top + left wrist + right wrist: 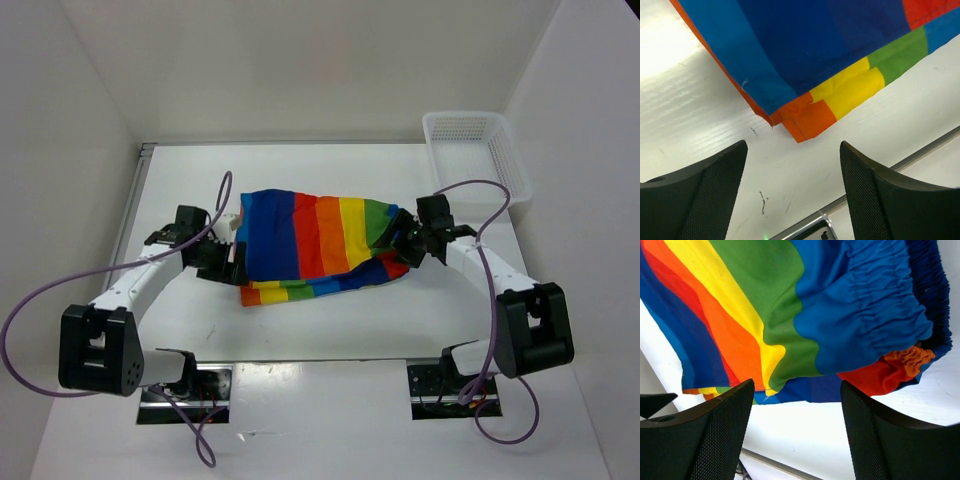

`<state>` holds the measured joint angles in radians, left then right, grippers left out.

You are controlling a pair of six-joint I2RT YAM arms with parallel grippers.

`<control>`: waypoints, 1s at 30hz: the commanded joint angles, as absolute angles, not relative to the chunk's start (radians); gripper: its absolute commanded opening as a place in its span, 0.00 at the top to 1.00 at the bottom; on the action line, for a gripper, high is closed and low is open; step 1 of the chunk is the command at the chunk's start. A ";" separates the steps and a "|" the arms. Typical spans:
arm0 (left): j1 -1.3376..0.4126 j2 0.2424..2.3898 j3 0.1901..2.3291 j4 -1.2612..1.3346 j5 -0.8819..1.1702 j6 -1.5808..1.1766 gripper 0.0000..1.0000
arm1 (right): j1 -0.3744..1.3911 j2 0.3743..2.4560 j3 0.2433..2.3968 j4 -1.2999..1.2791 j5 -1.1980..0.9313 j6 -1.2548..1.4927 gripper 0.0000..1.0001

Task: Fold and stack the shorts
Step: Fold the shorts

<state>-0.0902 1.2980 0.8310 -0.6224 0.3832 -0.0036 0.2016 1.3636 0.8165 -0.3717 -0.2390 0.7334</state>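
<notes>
The rainbow-striped shorts (315,245) lie folded over on the white table between the two arms, blue at the left, green at the right. My left gripper (228,262) is open and empty just left of the shorts; its wrist view shows an orange and yellow hem corner (812,112) ahead of the fingers (710,195). My right gripper (400,250) is open and empty at the shorts' right end; its wrist view shows the gathered blue waistband (875,315) and stripes above the fingers (720,435). No drawstring shows.
A white mesh basket (475,150) stands at the back right corner of the table (330,330). White walls close in the back and sides. Purple cables loop beside each arm.
</notes>
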 commanded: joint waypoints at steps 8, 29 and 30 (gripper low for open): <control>-0.098 1.423 0.799 -0.410 0.379 0.000 0.39 | 0.149 1.364 0.839 -0.374 -0.186 0.704 0.26; -0.109 1.417 1.061 -0.590 0.495 0.000 1.00 | 0.100 1.388 0.934 -0.317 -0.095 0.718 1.00; -0.109 1.407 1.077 -0.606 0.506 0.000 1.00 | 0.100 1.367 0.945 -0.328 -0.086 0.718 1.00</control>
